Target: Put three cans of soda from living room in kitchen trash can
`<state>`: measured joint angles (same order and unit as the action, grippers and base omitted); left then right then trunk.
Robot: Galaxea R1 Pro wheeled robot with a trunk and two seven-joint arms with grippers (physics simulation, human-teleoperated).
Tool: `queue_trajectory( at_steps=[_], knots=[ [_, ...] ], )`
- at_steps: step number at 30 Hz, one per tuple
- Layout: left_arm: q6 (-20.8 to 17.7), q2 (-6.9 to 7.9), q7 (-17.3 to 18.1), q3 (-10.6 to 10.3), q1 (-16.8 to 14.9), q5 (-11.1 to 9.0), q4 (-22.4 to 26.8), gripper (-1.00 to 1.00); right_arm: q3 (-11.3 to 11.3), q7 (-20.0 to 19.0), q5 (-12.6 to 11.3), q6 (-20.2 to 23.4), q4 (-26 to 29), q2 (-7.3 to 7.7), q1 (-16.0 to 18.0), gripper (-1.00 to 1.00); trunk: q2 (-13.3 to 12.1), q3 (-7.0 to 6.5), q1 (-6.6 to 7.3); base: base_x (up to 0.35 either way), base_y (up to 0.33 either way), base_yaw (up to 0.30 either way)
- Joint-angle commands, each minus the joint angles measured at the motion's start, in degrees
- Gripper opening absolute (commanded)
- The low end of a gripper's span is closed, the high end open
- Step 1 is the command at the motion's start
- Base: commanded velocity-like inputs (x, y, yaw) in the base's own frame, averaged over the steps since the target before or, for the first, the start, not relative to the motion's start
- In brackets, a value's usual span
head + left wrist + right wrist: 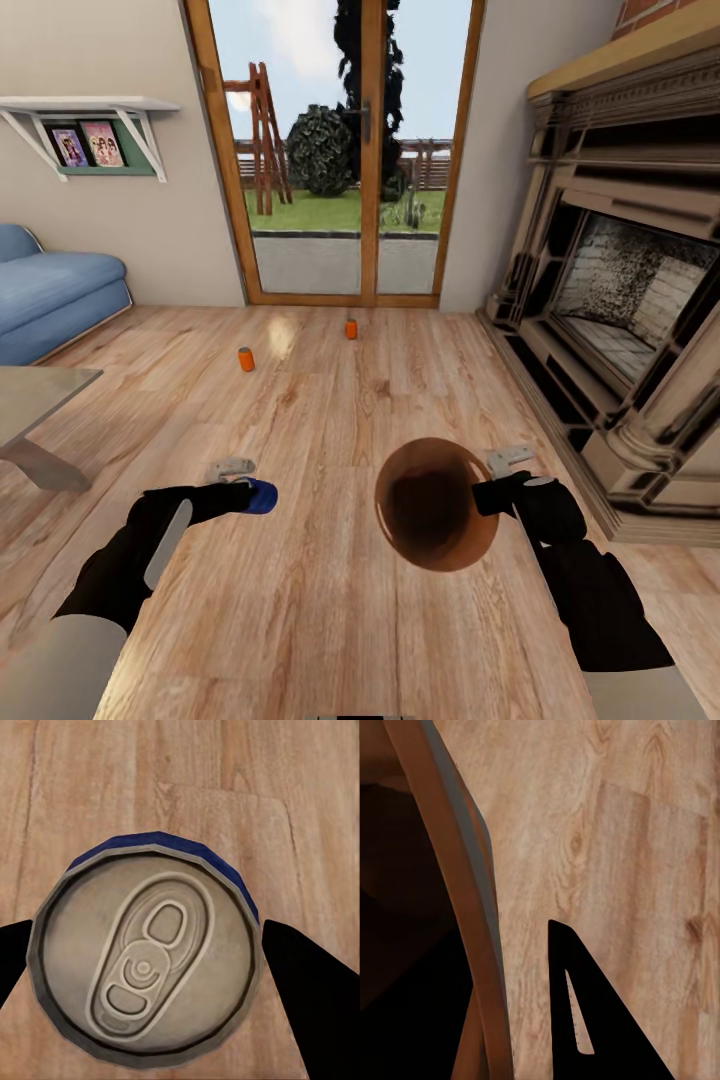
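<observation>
Progress: left gripper (pixel 252 496) clamps blue can (pixel 262 496); right gripper (pixel 482 495) grips trash can (pixel 436 503) rim, apparently empty. Two orange cans (pixel 246 359) (pixel 351 329) remain at twelve o'clock.

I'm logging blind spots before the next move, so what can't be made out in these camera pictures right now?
- Blue soda can: its side and base are hidden behind its own top in the left wrist view.
- Trash can: the bottom is lost in shadow in the head view.
- Right end effector: its grip on the trash can rim is hidden by the rim.
- Two orange soda cans: too small to read any markings.
</observation>
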<state>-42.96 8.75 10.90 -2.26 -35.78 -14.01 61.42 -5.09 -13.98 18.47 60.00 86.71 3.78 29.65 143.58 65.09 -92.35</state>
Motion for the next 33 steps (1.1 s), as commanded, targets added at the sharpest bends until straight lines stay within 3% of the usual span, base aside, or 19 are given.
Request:
queue_trajectory(
  at_steps=[1,2,3,4,12,16,22,33],
  knots=[
    [-0.33,-0.33,0.33,0.02,0.02,0.25,0.33,-1.00,-0.08,0.00,-0.31,0.00,-0.01,0.00,0.03,-1.00,0.00,-0.01,0.01,0.000,0.000,0.000],
    [-0.68,-0.66,0.66,0.03,0.06,0.26,0.66,-1.00,-0.23,0.00,-0.45,0.00,-0.07,0.00,0.05,-1.00,0.00,-0.01,0.01,0.000,0.000,0.000],
    [-9.65,-0.78,10.61,0.04,0.06,0.27,18.28,-1.00,-0.28,0.00,-6.43,0.00,-0.09,0.00,0.05,-1.00,0.00,-0.01,0.01,0.000,0.000,0.000],
    [-10.22,-0.81,11.92,0.08,0.08,0.28,19.49,-1.00,-0.36,0.00,-6.43,0.00,-0.11,0.04,0.07,-1.00,0.00,-0.01,0.01,0.000,0.000,0.000],
    [-10.63,-0.63,17.52,0.44,0.16,0.30,22.51,-1.00,-0.44,0.00,-6.43,0.00,-0.15,0.08,0.06,-1.00,0.00,-0.01,0.01,0.000,0.000,0.000],
    [-10.85,-0.21,19.22,2.98,0.18,0.25,24.48,-1.00,-0.44,0.00,-6.42,0.00,-0.21,0.08,0.06,-1.00,0.00,-0.01,0.01,0.000,0.000,0.000],
    [-11.02,-0.08,22.51,4.19,0.18,0.22,25.22,-1.00,-0.45,0.00,-6.42,0.00,-0.30,0.01,0.10,-1.00,0.00,-0.01,0.01,0.000,0.000,0.000],
    [-14.50,-0.16,34.69,4.27,0.18,0.21,25.76,-1.00,-1.12,0.00,-6.42,0.00,-1.52,-0.06,0.26,-1.00,0.00,-0.01,0.01,0.000,0.000,0.000]
  ],
)
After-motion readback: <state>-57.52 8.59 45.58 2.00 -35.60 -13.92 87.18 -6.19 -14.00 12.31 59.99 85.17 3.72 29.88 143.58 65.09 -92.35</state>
